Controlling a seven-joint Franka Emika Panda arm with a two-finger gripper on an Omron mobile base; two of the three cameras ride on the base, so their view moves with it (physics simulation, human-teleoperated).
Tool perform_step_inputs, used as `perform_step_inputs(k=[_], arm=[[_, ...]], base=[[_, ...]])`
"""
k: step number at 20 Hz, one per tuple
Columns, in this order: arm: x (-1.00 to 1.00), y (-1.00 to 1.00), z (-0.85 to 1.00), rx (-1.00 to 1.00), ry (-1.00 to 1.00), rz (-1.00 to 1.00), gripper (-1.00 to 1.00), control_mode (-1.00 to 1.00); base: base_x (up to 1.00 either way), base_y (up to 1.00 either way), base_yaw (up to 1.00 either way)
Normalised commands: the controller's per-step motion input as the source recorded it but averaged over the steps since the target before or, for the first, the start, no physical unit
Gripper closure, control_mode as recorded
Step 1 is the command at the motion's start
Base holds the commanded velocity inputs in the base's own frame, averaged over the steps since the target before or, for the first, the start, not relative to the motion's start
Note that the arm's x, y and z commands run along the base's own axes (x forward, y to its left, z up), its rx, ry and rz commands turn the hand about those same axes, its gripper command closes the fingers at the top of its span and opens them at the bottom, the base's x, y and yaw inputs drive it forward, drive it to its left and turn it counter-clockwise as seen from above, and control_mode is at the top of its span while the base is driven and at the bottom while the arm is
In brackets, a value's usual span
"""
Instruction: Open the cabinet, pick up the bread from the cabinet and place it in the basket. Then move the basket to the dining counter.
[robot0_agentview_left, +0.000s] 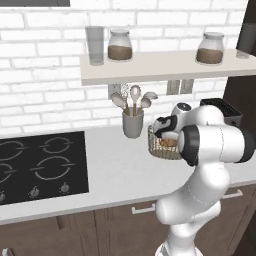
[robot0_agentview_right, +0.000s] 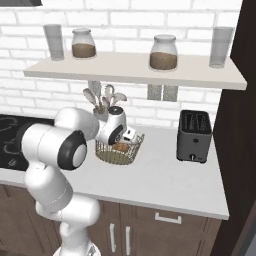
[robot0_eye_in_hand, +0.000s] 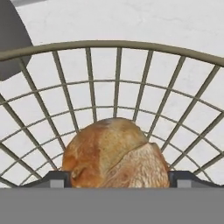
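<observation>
— So where is the bread (robot0_eye_in_hand: 114, 153) sitting?

— Inside the basket (robot0_agentview_right: 119, 153), low in the wire bowl. From the hand view it is lying right between the two dark finger tips, with the mesh wall curving up behind it and white worktop (robot0_agentview_left: 120, 170) showing through the wires.

— Is the gripper (robot0_eye_in_hand: 114, 178) clamping it?

— I cannot tell. The tips are standing either side of the bun, roughly as wide apart as the bun itself, but whether they are pressing on it is not clear. In the base views the hand is dipping into the basket mouth and the arm's own white links are covering most of it.

— What is crowding the basket?

— The grey utensil cup (robot0_agentview_left: 133, 123) with its spoons is standing just beside it toward the stove side, close to the rim. A dark toaster (robot0_agentview_right: 194, 136) is sitting on the other side, well apart. The black stove (robot0_agentview_left: 40, 165) is lying farther along the worktop.

— Anything overhead?

— A shelf (robot0_agentview_right: 135, 70) is hanging on the white brick wall above, carrying two brown-filled glass jars (robot0_agentview_right: 163, 52) and two tall clear glasses (robot0_agentview_right: 54, 42). A dark tall panel is running up the right edge beside the toaster.
</observation>
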Motion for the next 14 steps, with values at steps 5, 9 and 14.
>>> perform_step_inputs(k=[5, 9, 14], arm=[[-0.29, -0.01, -0.01, 0.00, 0.00, 0.01, -1.00, -1.00], [-0.27, 0.00, 0.00, 0.00, 0.00, 0.01, -1.00, -1.00], [-0.14, 0.00, 0.03, 0.00, -0.02, 0.00, -1.00, -1.00]], base=[[0.00, 0.00, 0.00], [0.00, 0.00, 0.00], [0.00, 0.00, 0.00]])
